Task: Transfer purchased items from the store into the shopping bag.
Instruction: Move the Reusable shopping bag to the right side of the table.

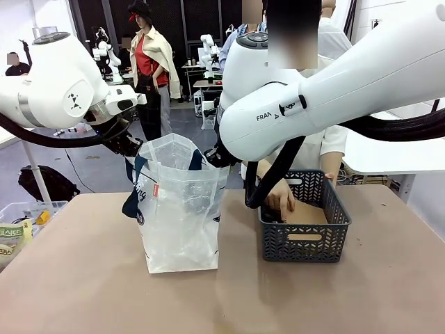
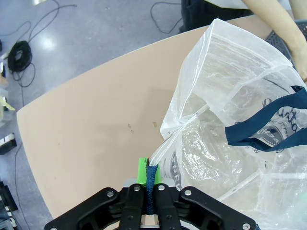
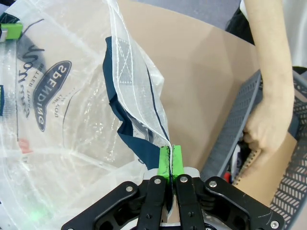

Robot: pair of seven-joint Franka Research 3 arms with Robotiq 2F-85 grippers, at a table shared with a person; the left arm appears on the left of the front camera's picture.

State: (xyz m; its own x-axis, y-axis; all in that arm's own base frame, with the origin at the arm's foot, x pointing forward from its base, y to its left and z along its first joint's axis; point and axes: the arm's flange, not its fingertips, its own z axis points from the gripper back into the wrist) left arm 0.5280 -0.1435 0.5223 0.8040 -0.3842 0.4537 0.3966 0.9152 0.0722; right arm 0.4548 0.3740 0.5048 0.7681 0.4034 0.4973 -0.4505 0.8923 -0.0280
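Two robot hands, one bag, one basket.

- Bag (image 1: 182, 209): see-through white plastic. It stands upright on the surface (image 1: 90, 292), just left of the basket, with its mouth pulled open.
- Left hand (image 2: 149, 173): fingers together, clamped on the navy strap (image 2: 152, 187) at the bag's rim.
- Right hand (image 3: 170, 160): fingers together, pinching the opposite rim, where clear plastic and navy trim meet.
- Basket (image 1: 306, 247): dark grey lattice, on the surface to the right of the bag.
- Person's hand (image 1: 281, 198): reaching into the basket from the far side, fingers on a flat tan piece (image 1: 311, 214). Any other goods are too hidden to list.

Step in hand, as judged: the bag is held open for loading and the first pick from the basket is under way.

Next move calls for both clamps to stay firm and spread apart. That leaves the mouth wide enough for the piece to drop in clear of the rim.
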